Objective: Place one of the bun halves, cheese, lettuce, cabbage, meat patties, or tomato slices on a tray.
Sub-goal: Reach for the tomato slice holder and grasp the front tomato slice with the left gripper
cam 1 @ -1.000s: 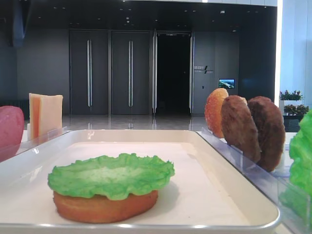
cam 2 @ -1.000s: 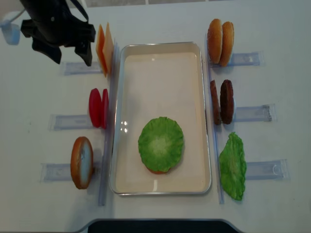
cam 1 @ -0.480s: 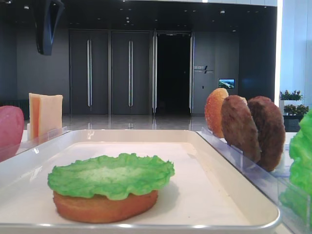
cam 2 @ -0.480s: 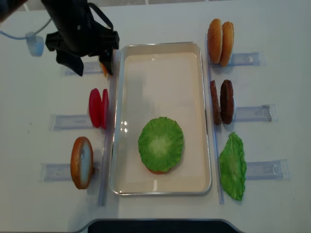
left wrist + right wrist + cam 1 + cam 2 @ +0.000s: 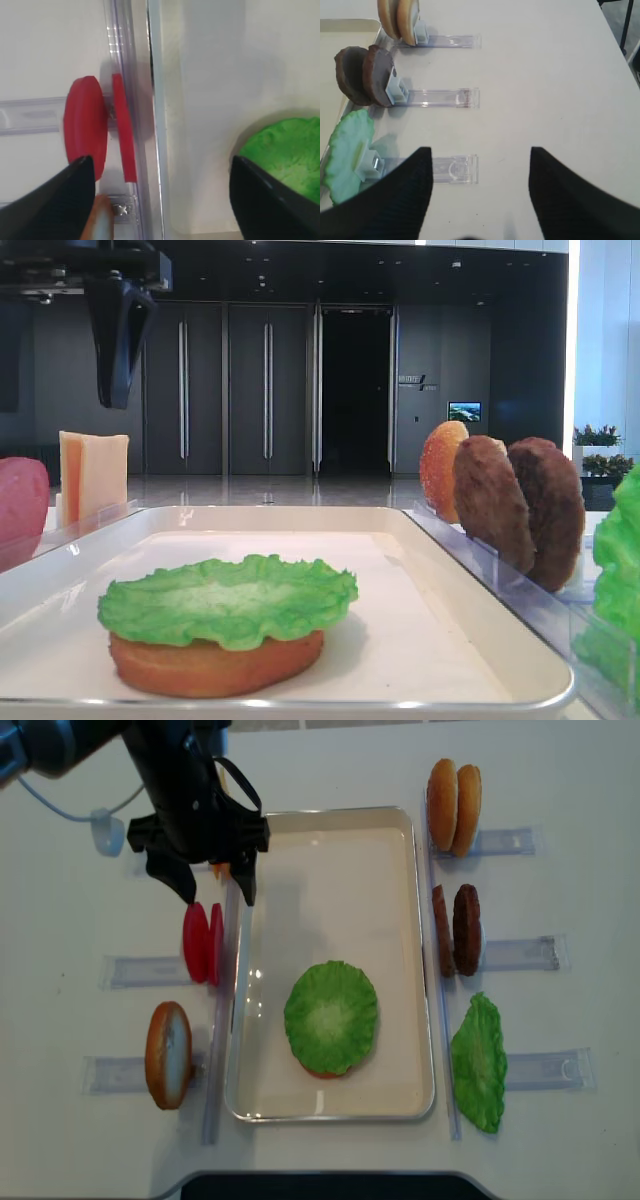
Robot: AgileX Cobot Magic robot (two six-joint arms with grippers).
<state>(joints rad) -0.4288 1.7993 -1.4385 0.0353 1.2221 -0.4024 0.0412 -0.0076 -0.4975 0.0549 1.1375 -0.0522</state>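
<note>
- On the left of the desk, the left pincer (image 5: 205,888) hangs with its jaws spread wide and nothing between them, above the gap between the cheese rack and the tomato slices (image 5: 202,942).
- The tomato slices stand on edge just below the pincer in the overhead view; their flat faces look left and right, so their thin edges run along the line from the cheese toward the lone bun (image 5: 168,1054).
- In the left wrist view the two red discs (image 5: 102,131) sit between the dark fingers, off to the left side, beside the tray (image 5: 410,960) rim.
- The left arm is much the nearer; the right pincer (image 5: 479,190), also spread and empty, waits well apart over the desk's right side.
- On the tray a lettuce (image 5: 331,1015) leaf already covers a bun half.
- Count: two tomato slices, two meat patties (image 5: 455,930), two bun halves (image 5: 453,793) in the top right rack, one more on the left and one under the leaf, a second lettuce (image 5: 479,1062) leaf on the right.
- The cheese (image 5: 92,475) shows as two slices in the low view.
</note>
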